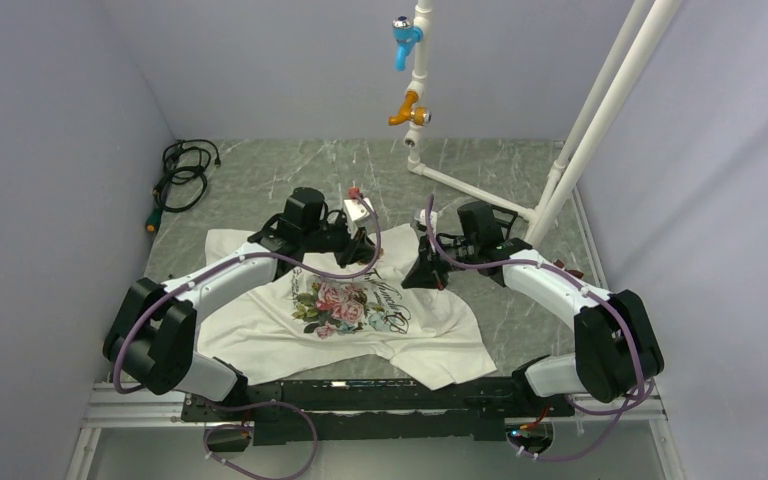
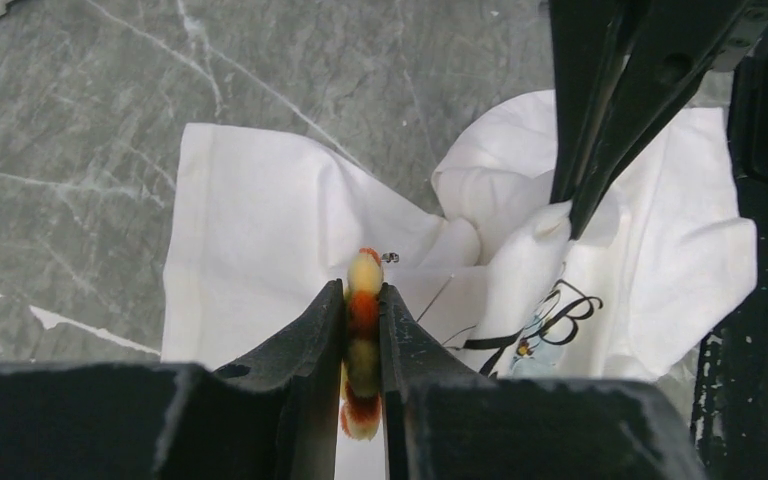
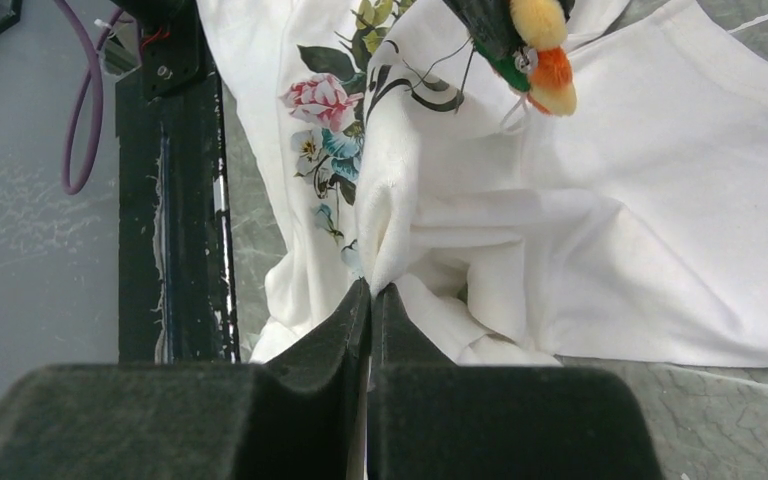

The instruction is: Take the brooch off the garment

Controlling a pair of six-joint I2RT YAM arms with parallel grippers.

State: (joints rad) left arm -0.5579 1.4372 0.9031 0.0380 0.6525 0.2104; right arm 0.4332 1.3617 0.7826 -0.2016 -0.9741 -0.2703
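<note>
A grey marbled table [image 1: 260, 165] sits between pale walls, with a white pipe frame [image 1: 600, 110] carrying 2 taps [image 1: 406, 75], 1 blue and 1 orange, at the back. A black cable [image 1: 182, 172] is coiled at the far left. The white shirt [image 1: 255, 335] lies rumpled in the middle. Its only writing is black script [image 1: 388, 305] beside the roses [image 1: 340, 305]. It is too looped and folded to read, apart from what looks like a "B" in the left wrist view. No brand shows.

The left gripper [image 2: 363, 292] is narrow, its 2 fingers clamped on the orange-yellow brooch [image 2: 363, 318], which stands edge-on between them, above the cloth. I cannot tell whether its pin passes through the fabric. The right gripper [image 3: 372, 298] is closed on a raised fold of shirt, just beside the brooch.
</note>
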